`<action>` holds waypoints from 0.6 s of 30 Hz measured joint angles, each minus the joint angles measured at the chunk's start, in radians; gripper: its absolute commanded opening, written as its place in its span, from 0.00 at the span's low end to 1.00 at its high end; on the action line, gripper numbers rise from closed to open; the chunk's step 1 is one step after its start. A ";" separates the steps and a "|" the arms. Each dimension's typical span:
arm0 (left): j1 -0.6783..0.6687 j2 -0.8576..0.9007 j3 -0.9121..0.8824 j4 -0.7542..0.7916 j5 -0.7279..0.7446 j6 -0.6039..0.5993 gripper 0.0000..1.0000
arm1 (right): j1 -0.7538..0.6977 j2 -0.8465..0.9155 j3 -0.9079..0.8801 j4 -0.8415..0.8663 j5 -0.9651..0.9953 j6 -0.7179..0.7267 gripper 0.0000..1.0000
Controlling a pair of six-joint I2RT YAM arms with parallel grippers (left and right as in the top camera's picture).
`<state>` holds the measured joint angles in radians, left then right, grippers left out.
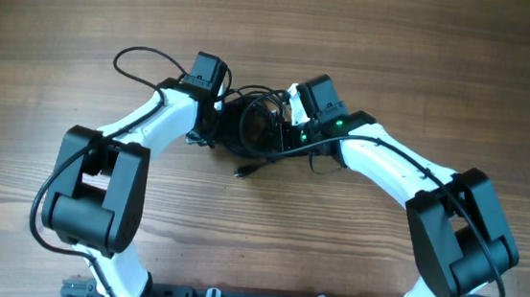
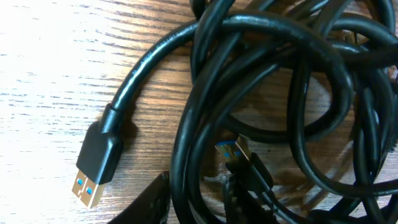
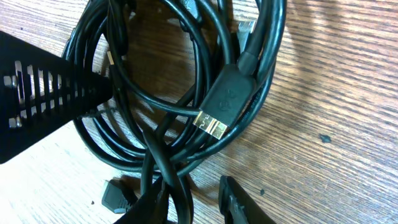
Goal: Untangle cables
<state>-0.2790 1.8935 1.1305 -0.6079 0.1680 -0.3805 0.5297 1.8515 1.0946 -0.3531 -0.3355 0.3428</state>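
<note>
The cables (image 1: pixel 255 127) lie as one tangled black coil on the wooden table, between both arms. My left gripper (image 1: pixel 221 112) is at the coil's left edge and my right gripper (image 1: pixel 282 131) at its right edge. In the left wrist view my left gripper (image 2: pixel 196 205) stands open astride two cable strands (image 2: pixel 186 186), with a gap on the right side. A USB plug (image 2: pixel 93 168) with a gold tip lies free to the left. In the right wrist view my right gripper (image 3: pixel 193 205) is open, with a strand (image 3: pixel 171 186) against its left finger. Another gold-tipped plug (image 3: pixel 227 96) lies on the coil.
One loose plug end (image 1: pixel 244 173) sticks out toward the front of the table (image 1: pixel 399 45). The left arm's own thicker wire (image 1: pixel 138 56) loops out at the back left. A black slotted part of the other arm (image 3: pixel 37 106) fills the left of the right wrist view.
</note>
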 measured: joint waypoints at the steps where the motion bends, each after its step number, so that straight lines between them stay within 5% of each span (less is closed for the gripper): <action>1: 0.000 0.001 0.000 0.003 0.000 0.000 0.18 | 0.000 0.000 0.000 0.000 0.004 0.003 0.04; 4: 0.000 0.005 0.000 0.008 0.000 -0.003 0.10 | 0.000 0.000 0.000 -0.001 0.031 0.018 0.04; 14: -0.013 0.024 0.008 0.029 0.064 -0.007 0.07 | -0.025 -0.194 0.002 -0.214 0.175 0.064 0.04; 18: -0.016 0.027 0.008 0.029 0.082 -0.005 0.22 | -0.024 -0.195 0.002 -0.253 0.216 0.080 0.04</action>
<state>-0.2951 1.9202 1.1389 -0.5789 0.2497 -0.3859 0.5053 1.6566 1.0969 -0.6056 -0.1192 0.4229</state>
